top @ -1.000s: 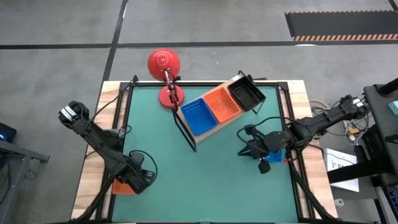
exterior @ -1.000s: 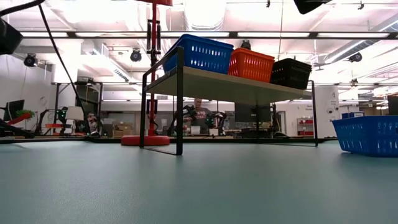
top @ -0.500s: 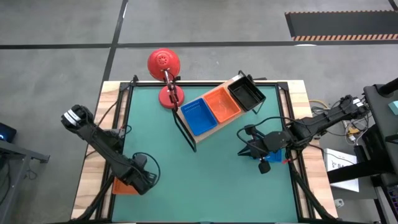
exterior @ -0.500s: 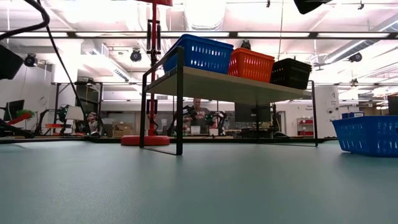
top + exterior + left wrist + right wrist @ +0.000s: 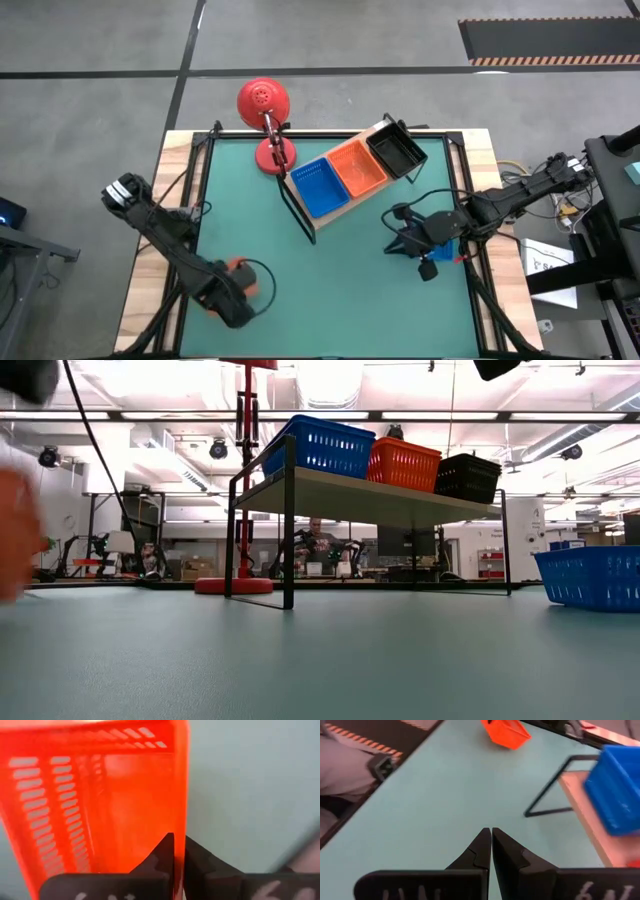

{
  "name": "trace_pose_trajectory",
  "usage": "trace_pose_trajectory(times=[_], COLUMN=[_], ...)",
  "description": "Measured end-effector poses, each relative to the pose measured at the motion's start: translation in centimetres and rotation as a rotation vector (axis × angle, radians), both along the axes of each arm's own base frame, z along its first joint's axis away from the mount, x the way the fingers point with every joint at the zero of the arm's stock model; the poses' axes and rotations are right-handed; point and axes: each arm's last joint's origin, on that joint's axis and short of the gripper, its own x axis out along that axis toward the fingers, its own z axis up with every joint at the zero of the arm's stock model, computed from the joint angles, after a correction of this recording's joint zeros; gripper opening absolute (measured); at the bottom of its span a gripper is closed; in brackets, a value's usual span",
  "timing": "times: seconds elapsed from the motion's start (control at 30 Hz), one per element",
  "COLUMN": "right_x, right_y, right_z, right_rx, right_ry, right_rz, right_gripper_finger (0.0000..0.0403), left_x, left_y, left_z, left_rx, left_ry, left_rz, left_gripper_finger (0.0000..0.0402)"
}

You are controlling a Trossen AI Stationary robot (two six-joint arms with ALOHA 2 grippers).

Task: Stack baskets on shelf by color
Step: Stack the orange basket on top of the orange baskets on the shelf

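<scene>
1. left gripper (image 5: 179, 851) is clamped on the wall of an orange basket (image 5: 100, 800), held above the near-left of the green mat (image 5: 330, 270).
2. shelf (image 5: 345, 185) at far centre carries blue, orange and black baskets; a red lamp (image 5: 264, 105) stands just left of it.
3. right gripper (image 5: 491, 842), fingers together and empty, sits at the right by a blue basket (image 5: 590, 577).

Dark jointed arms (image 5: 165, 240), looping black cables (image 5: 262, 290)
</scene>
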Motion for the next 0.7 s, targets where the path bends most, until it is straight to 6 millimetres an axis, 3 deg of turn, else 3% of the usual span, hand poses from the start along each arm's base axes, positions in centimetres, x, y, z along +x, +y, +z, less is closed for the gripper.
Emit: trace_pose_trajectory(times=[0.2,0.37,0.47,0.7], right_x=[0.7,2.8,4.4,7.7], right_y=[0.5,1.5,2.2,3.8], right_z=[-0.3,-1.4,-1.7,-0.4], right_rx=[0.011,0.035,0.045,0.053], right_ry=[-0.004,-0.03,-0.057,-0.068], right_rz=[0.042,0.068,0.069,0.149], right_gripper_finger=[0.0011,0.0043,0.0074,0.0144], left_x=[2.5,4.1,4.9,6.1], left_y=[-2.1,-3.4,-3.5,-3.2], left_z=[3.9,5.1,4.8,3.5], left_rx=[0.035,0.204,0.258,0.304], left_ry=[-0.376,-0.617,-0.648,-0.617], left_rz=[-0.442,-0.82,-0.911,-0.939], left_gripper_finger=[0.0,0.0,0.0,0.0])
